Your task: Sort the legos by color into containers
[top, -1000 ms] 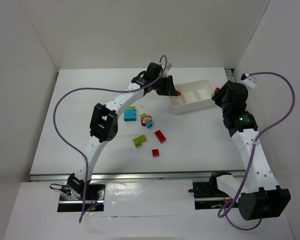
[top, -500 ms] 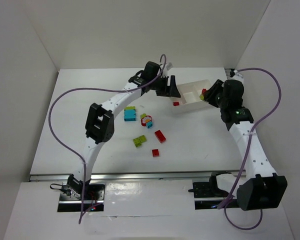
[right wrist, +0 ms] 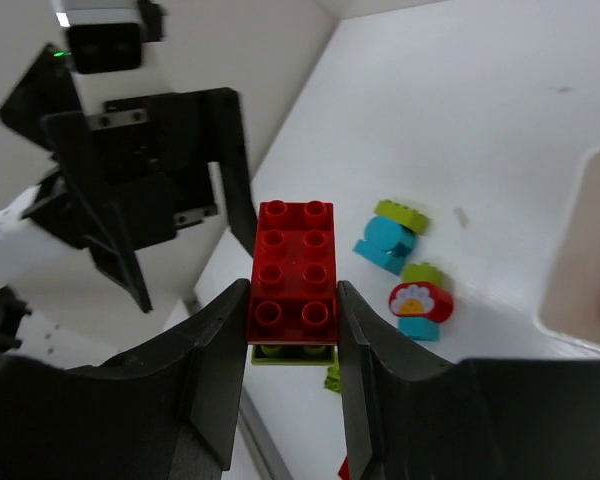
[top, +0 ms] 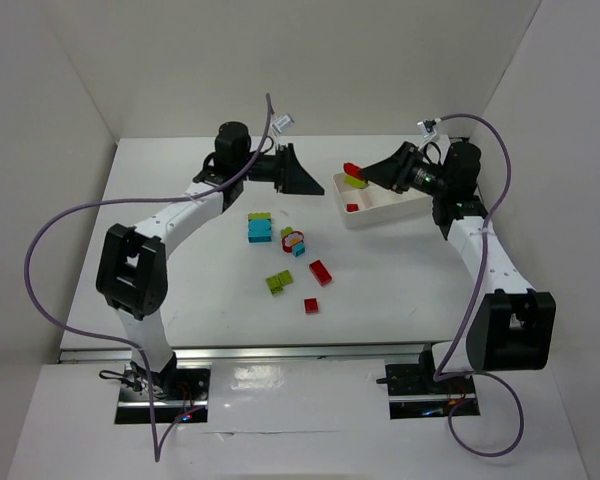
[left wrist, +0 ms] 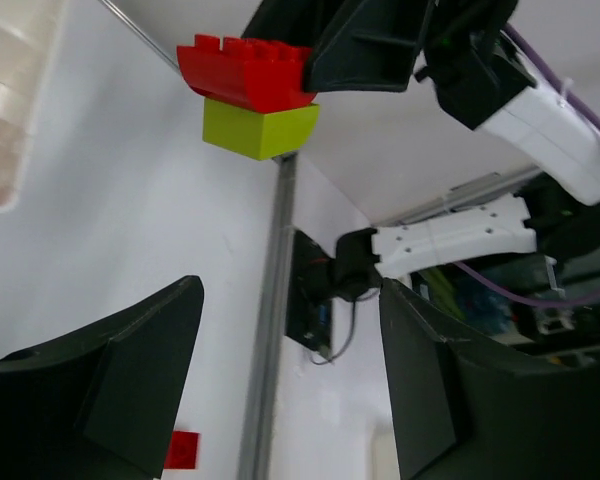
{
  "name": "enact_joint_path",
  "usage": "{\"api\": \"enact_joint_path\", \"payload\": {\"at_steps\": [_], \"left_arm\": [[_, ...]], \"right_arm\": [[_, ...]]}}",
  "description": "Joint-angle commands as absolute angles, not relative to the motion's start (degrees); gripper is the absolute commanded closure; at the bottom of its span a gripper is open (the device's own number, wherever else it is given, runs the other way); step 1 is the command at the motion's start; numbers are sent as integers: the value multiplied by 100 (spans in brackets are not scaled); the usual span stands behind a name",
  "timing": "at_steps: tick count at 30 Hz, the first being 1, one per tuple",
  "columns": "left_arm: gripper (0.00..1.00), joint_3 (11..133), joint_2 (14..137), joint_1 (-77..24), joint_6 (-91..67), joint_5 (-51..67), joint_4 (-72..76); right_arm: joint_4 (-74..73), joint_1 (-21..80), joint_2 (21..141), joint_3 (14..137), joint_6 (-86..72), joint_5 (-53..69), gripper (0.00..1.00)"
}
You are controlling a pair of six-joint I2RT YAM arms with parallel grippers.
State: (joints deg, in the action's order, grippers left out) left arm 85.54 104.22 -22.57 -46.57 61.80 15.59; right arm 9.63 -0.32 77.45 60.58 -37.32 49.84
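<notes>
The table (top: 180, 300) supports all items except the stack in the right gripper. The tray (top: 380, 212), white and shallow, is the reference for every position below. The left arm (top: 170, 215) extends in from the tray's left. The right arm (top: 485, 260) extends in from its right and hides the tray's right portion. The left gripper (top: 298, 180) stands just left of the tray, clear of it and pointing toward it, with its jaws spread wide and nothing between them. The right gripper (top: 365, 175) hangs over the tray's far left corner, clamped on a stack (right wrist: 292, 270) of one red brick seated on one lime brick. Its fingers (right wrist: 215, 370) press the two long sides, and the stack is in the air, clear of the tray. One small red brick (top: 352, 207) lies inside the tray, in the left-end compartment. All other pieces lie on the table, left of the tray and nearer the arm bases. The cyan brick (top: 260, 231), with a lime piece (top: 261, 216) touching its far side, is farthest left. The flower piece (top: 294, 240) lies between the cyan brick and the tray. The long red brick (top: 321, 272) and the lime pair (top: 279, 282) lie nearer the bases. The red square (top: 311, 306) is the piece farthest from the tray toward the bases.
</notes>
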Motion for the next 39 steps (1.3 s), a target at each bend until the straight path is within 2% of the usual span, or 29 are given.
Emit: {"api": "enact_joint_path", "payload": {"at_steps": [1,13,22,25,29,32,34,35,39], "left_arm": [[19,8429,10590,-2382,-5256,6899,2706],[17,8648,10890,-2602,-5739,6899,3190],[29,8701,11013,-2602,-5967,6899,3497],[42,8701,11074,-2602,-6309,6899,3865],[44,8640,11127,-2602,-6591,6847,4348],[63,8508,11188,-2602,-6987,6847,4806],[82,8508,11241,-2602,-6987,6899,4755],[99,8508,11241,-2602,-6935,6899,4668],[100,8359,11171,-2602,-6426,6899,3957]], "right_arm": [[2373,-9,7831,6064,-4368,6169,78],[1811,598,8130,6495,-3946,6240,78],[1582,765,8253,6609,-3779,6187,78],[1582,817,8305,6609,-3727,6187,78],[1433,870,8306,6609,-3621,6135,78],[1319,870,8306,6609,-3568,6083,78],[1249,870,8306,6662,-3507,5986,78],[1248,818,8306,6662,-3455,5803,78],[1248,677,8095,6662,-3506,5222,81]]}}
